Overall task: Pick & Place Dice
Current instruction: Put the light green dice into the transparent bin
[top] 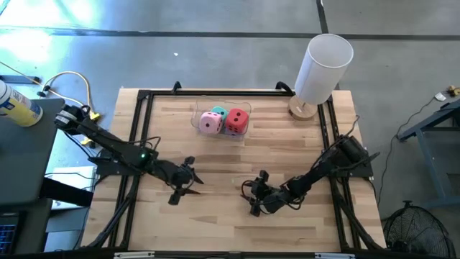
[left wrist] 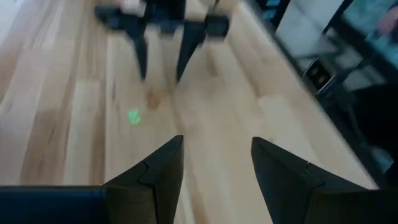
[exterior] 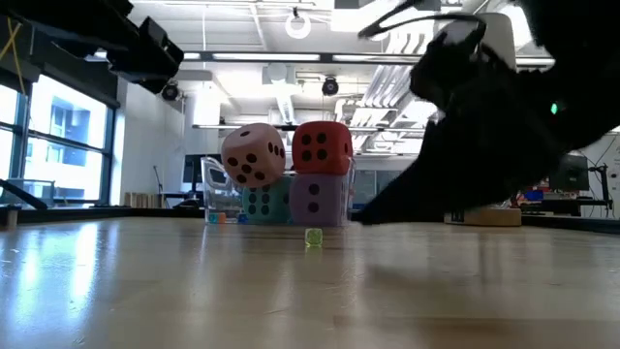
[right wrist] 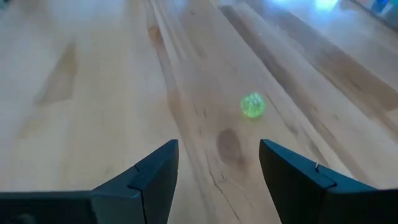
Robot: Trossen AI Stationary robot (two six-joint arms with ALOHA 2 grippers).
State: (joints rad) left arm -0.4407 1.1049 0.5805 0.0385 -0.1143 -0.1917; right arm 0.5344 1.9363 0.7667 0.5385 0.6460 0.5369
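Both claws sit over the tabletop's middle, left claw (top: 188, 180) and right claw (top: 257, 198) part-open, empty. Tiny green bead (right wrist: 252, 105) between them. Dice (top: 224, 121) stacked in clear container (top: 195, 114) by far edge; careless reach may topple stack.

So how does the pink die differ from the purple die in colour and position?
The pink die sits on top of the stack and is tilted; the purple die sits on the bottom layer, squarely upright, under the red die. The pink die rests above the teal die. Both have dark pips, lie inside the clear container and are untouched by either pincer.
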